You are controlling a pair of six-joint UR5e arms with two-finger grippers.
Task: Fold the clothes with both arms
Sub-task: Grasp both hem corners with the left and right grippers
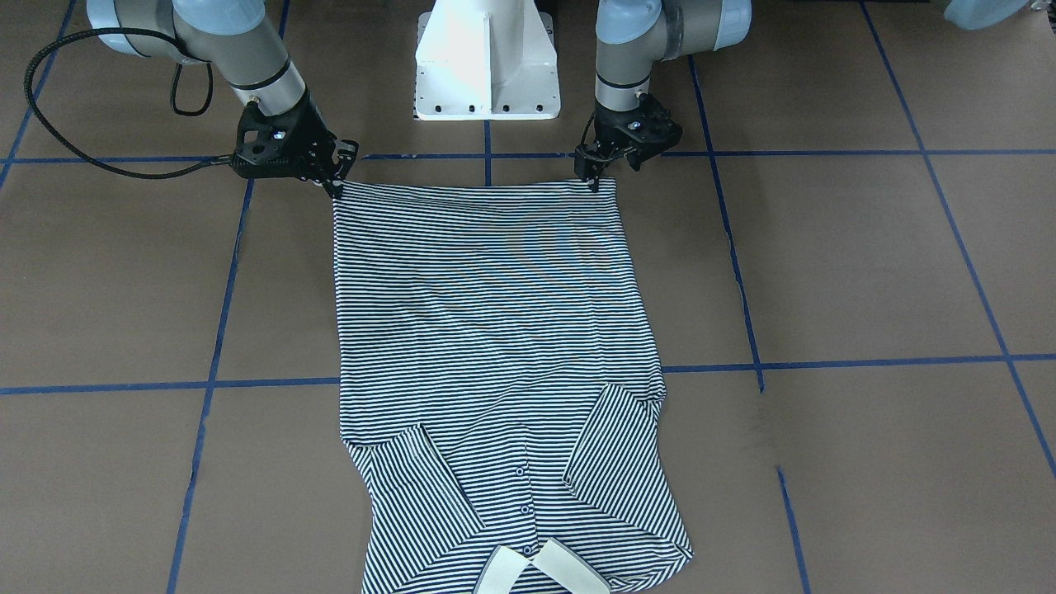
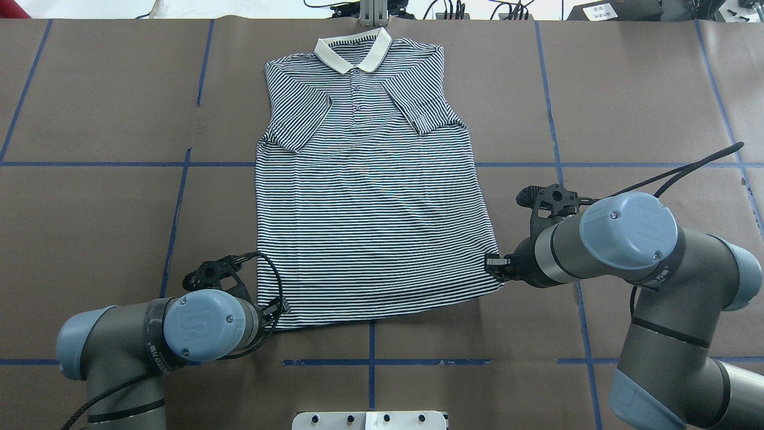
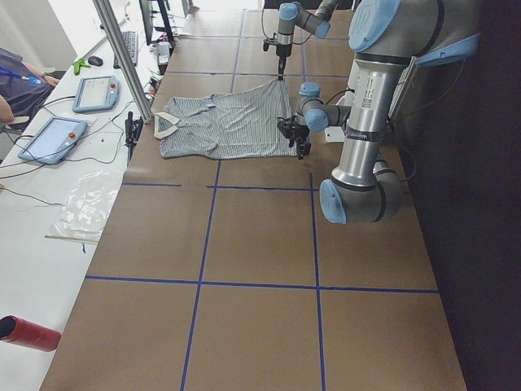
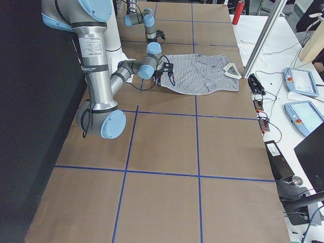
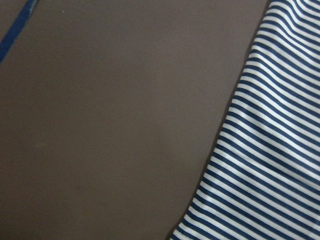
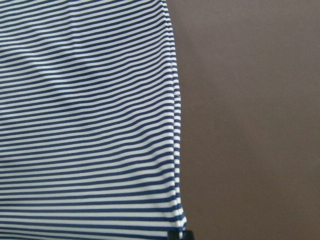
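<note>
Gripping: right gripper holds one shirt hem corner; left gripper [image 1: 592, 175] at the other, cannot tell if gripping
Risk: one corner slips, skewing fold

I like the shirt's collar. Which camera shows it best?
The overhead exterior view: the cream collar lies whole and unblocked at the shirt's far end. The front-facing view crops it at the bottom edge, the side views show it tiny, the wrist cameras only stripes.

One fixed camera looks down from behind the robot, one faces it across the brown blue-taped table [image 2: 89, 239]; two look along it from its left and right ends. Both wrist cameras sit close over the navy-and-white striped polo shirt [image 2: 370, 209], shared by all.
</note>
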